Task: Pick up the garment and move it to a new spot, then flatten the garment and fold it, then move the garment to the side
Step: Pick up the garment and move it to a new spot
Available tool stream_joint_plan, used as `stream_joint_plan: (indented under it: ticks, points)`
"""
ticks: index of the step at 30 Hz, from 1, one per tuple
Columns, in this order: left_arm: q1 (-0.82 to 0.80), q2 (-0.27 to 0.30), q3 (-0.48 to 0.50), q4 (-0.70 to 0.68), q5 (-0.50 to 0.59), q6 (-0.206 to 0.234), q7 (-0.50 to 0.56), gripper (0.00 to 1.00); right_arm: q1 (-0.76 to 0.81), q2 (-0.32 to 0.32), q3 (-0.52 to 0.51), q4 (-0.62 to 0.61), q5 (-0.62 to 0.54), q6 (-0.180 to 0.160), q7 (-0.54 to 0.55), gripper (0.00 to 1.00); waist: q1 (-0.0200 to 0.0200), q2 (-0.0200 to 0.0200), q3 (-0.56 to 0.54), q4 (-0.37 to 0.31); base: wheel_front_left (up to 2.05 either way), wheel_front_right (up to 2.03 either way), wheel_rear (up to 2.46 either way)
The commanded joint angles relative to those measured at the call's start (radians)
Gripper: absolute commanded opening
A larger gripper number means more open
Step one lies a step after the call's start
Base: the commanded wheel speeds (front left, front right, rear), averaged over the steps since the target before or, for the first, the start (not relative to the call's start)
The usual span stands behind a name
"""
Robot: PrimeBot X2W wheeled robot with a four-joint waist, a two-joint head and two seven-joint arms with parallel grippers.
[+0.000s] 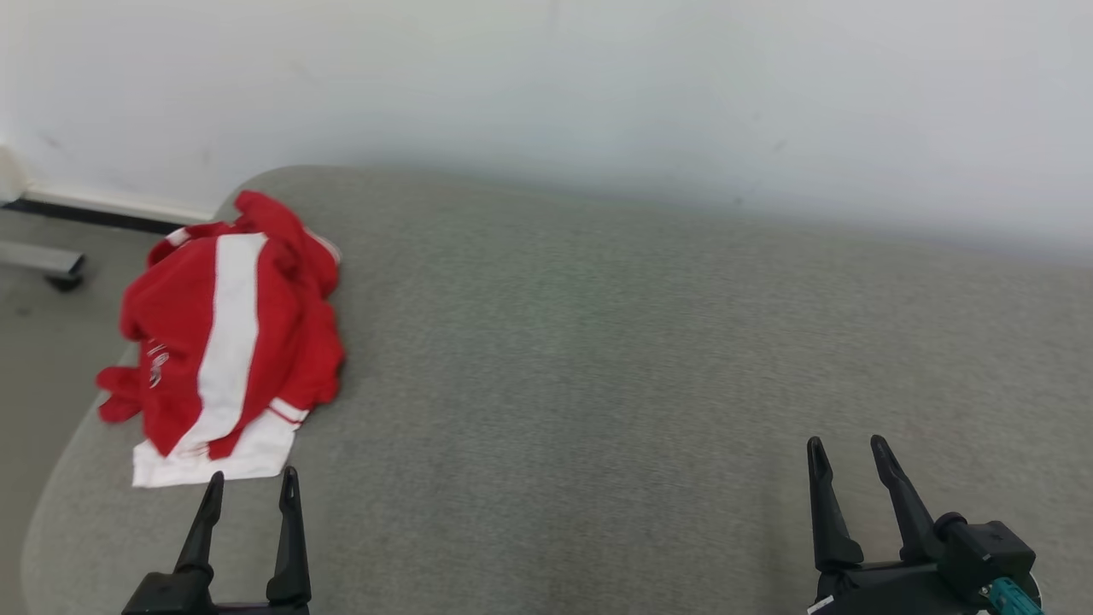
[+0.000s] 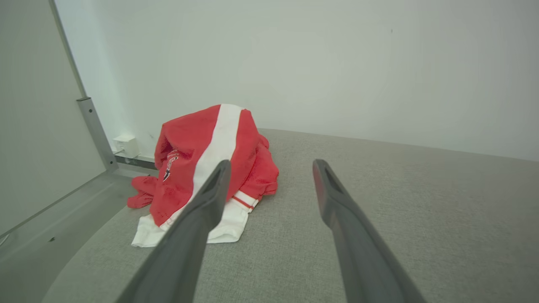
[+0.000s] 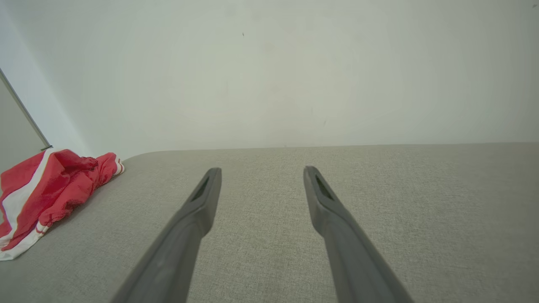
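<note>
Fingers of the left gripper point(image 1: 253, 475) stood apart and empty, with the bunched red, white-striped mesh garment point(image 1: 226, 342) lying just beyond their tips on the grey fabric-covered bench point(image 1: 598, 384). Fingers of the right gripper point(image 1: 847, 442) were likewise apart, well clear of it.

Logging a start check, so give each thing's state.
Garment: bunched in a heap at the left end of the grey surface, not held.
Left gripper: open, empty, close to the garment's white hem.
Right gripper: open, empty, over bare surface.
</note>
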Motion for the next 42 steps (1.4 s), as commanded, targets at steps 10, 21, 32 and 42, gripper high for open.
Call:
stream_joint_plan:
  ticks: [10,21,32,42]
  points:
    - [0.007,-0.002,0.016,0.012,0.000,0.018,-0.004,1.00,0.009,-0.010,0.014,0.005,-0.004,-0.002,0.008,1.00,0.0000,-0.0001,0.008,0.181,0.00,0.00,0.00]
    - [0.037,-0.001,0.048,-0.003,-0.003,0.038,-0.004,1.00,-0.002,-0.008,0.038,0.013,0.000,-0.002,0.011,1.00,0.0000,-0.0001,0.008,0.271,0.00,0.00,0.00]
    - [0.051,-0.005,0.069,-0.023,-0.013,0.053,-0.004,1.00,-0.021,-0.018,0.052,0.029,0.007,-0.002,0.007,1.00,0.0000,-0.0001,0.019,0.275,0.00,0.00,0.00]
    - [-0.128,0.023,0.091,0.005,-0.048,0.034,-0.004,1.00,-0.052,-0.042,0.029,-0.009,-0.019,-0.002,0.020,1.00,0.0000,-0.0001,0.083,0.182,0.00,0.00,0.00]
